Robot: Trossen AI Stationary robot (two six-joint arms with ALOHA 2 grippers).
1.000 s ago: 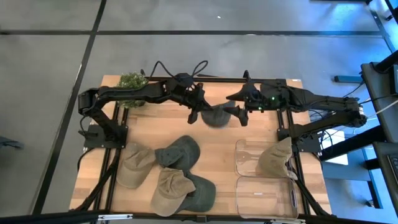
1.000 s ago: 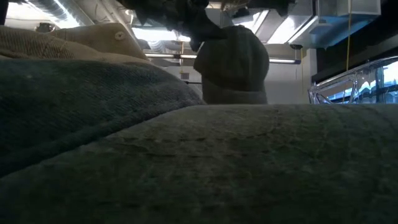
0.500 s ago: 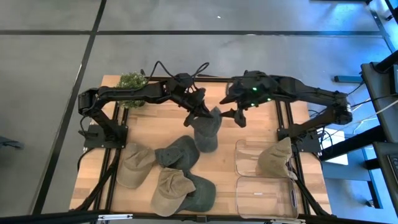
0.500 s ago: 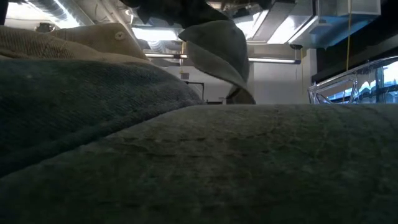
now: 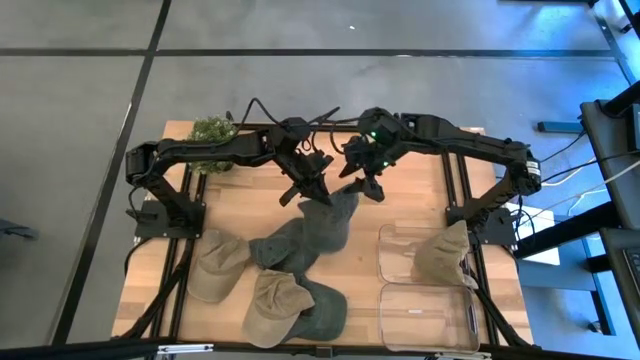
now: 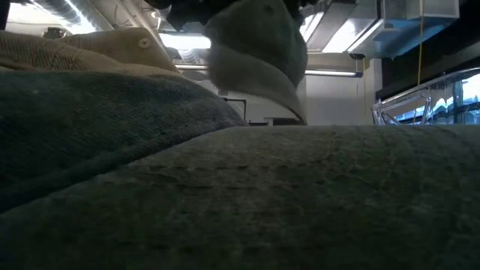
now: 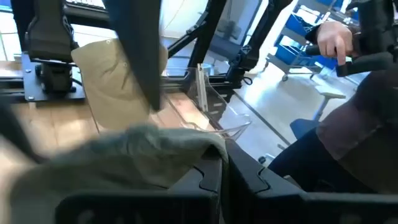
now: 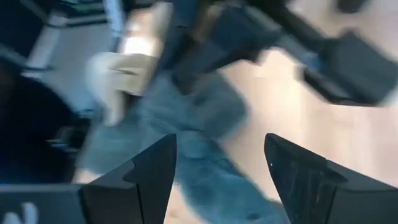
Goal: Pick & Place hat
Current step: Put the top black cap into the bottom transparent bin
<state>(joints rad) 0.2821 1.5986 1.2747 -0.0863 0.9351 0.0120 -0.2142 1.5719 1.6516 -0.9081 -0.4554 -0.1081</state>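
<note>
A dark green hat (image 5: 330, 213) hangs below my left gripper (image 5: 309, 190) at the table's middle; the low view shows it as a rounded crown (image 6: 259, 52). In the high view its lower end overlaps another green hat (image 5: 283, 246); I cannot tell whether they touch. My left gripper (image 7: 222, 180) is shut on the hat's cloth (image 7: 124, 155). My right gripper (image 5: 361, 181) hovers just to the hat's right and is open (image 8: 217, 168). It touches nothing, and the hat shows blurred beyond its fingers (image 8: 186, 124). My left gripper pinches the green hat's edge (image 7: 208, 149) between its two shut fingers, slanting down from the table's far left. The hat hangs below the fingers with its crown toward the near edge. One layer or several, I cannot tell.
Two tan hats (image 5: 215, 266) (image 5: 273, 306) and one more green hat (image 5: 326, 311) lie near the near edge. Two clear bins (image 5: 398, 250) (image 5: 425, 316) stand at the right, the farther one holding a tan hat (image 5: 445, 255). A small plant (image 5: 213, 135) stands far left. A person's hand (image 7: 333, 40) shows beyond the table.
The hat hung from my left gripper at the far middle. It has swung down and toward the near edge and still hangs from my left gripper alone. My left gripper has shifted slightly toward the near edge. My right gripper has moved toward the table's left.
</note>
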